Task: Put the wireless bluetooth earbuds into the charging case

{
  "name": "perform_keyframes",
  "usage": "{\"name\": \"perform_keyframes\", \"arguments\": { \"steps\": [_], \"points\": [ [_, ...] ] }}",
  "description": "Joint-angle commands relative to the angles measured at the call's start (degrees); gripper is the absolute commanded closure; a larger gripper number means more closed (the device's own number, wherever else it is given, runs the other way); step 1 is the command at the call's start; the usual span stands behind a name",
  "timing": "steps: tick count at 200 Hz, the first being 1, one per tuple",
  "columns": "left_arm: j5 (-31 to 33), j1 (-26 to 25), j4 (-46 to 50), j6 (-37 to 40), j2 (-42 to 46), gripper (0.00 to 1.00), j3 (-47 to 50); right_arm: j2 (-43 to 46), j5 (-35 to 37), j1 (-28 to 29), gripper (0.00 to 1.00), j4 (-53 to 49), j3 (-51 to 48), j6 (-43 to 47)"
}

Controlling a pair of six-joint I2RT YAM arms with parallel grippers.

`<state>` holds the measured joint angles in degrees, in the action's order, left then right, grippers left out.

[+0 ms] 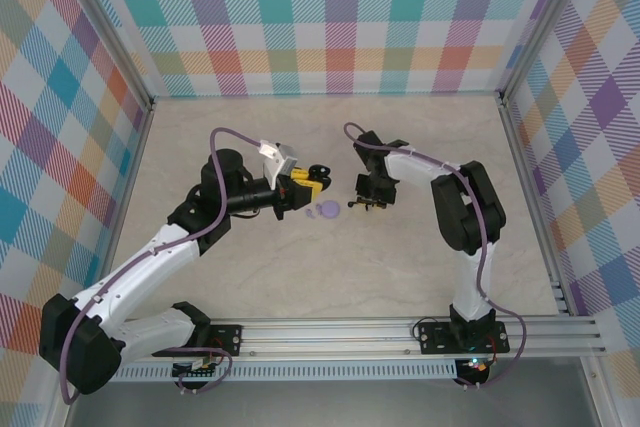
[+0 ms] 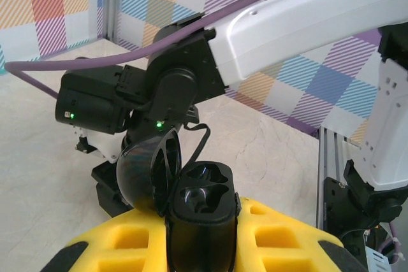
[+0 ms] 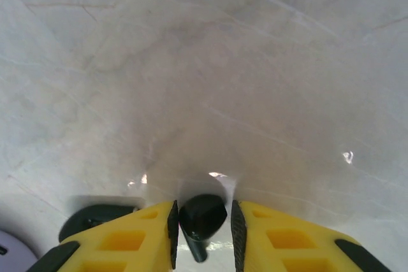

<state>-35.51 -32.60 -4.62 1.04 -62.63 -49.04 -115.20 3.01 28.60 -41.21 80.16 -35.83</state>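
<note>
The charging case [image 2: 203, 203] is a black shell with its hinged lid [image 2: 148, 169] swung open to the left, showing two empty wells. My left gripper [image 2: 203, 237] is shut on its body, and from above it hovers left of centre [image 1: 318, 179]. One of the wireless bluetooth earbuds [image 3: 203, 216], small and black with a short stem, lies between the fingers of my right gripper [image 3: 203, 229]. It touches the left pad [image 3: 172, 230] and a gap shows at the right pad. From above, the right gripper [image 1: 368, 203] points down at the table.
A lavender disc [image 1: 328, 210] lies on the table between the two grippers, with a smaller lavender bit [image 1: 310, 215] beside it. A second dark bit [image 3: 95, 218] lies just left of my right fingers. The right arm's black wrist [image 2: 159, 87] is close beyond the case.
</note>
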Motion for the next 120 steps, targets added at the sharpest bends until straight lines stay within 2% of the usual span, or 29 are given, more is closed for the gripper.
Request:
{"name": "perform_keyframes", "arguments": {
  "steps": [1, 27, 77, 120],
  "points": [
    [1.3, -0.9, -0.2, -0.5, -0.8, 0.96, 0.8, 0.9, -0.1, -0.1, 0.70, 1.4, -1.2, 3.0],
    [2.0, -0.9, 0.2, -0.6, -1.1, 0.95, 0.8, 0.2, -0.7, -1.0, 0.71, 1.1, -1.1, 3.1],
    [2.4, -0.9, 0.2, -0.5, -0.7, 0.95, 0.8, -2.3, 0.9, -1.4, 0.60, -1.9, 1.9, 4.4],
    [2.4, -0.9, 0.2, -0.4, -0.5, 0.95, 0.8, -3.9, 3.0, -1.3, 0.59, -5.3, 5.0, 5.8]
  ]
}}
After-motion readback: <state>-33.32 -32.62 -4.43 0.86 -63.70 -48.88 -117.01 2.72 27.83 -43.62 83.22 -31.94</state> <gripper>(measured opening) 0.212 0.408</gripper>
